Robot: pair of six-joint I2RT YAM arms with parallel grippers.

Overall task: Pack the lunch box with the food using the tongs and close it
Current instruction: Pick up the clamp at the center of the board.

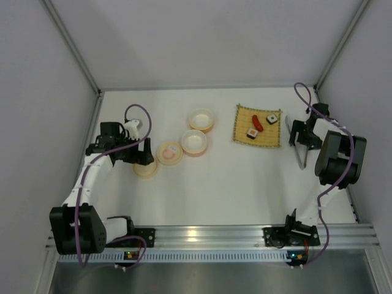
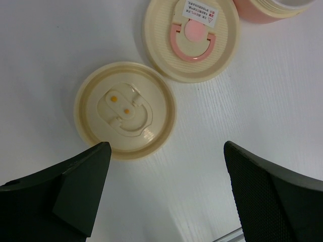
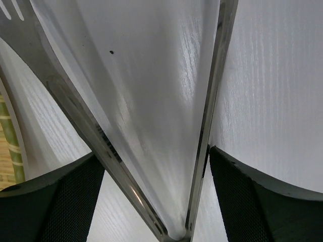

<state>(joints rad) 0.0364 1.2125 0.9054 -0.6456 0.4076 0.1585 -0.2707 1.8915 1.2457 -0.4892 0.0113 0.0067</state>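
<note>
The silver tongs [image 1: 301, 158] lie on the table right of the bamboo mat [image 1: 242, 124]. In the right wrist view the two arms of the tongs [image 3: 75, 108] meet in a V near the bottom. My right gripper [image 3: 156, 159] straddles them near the hinge, a pad against each arm. The food rests on the mat: a red sausage [image 1: 257, 123] and two sushi rolls [image 1: 271, 119] [image 1: 252, 133]. The lunch box is two round bowls, one pink and one orange-yellow, both uncovered. My left gripper [image 2: 166, 151] hangs open over bare table, close to a cream lid [image 2: 125, 110].
A second cream lid with a pink handle [image 2: 191, 38] lies beside the first, touching it. The mat's edge [image 3: 7, 136] shows at the left of the right wrist view. Grey walls close in the table on three sides.
</note>
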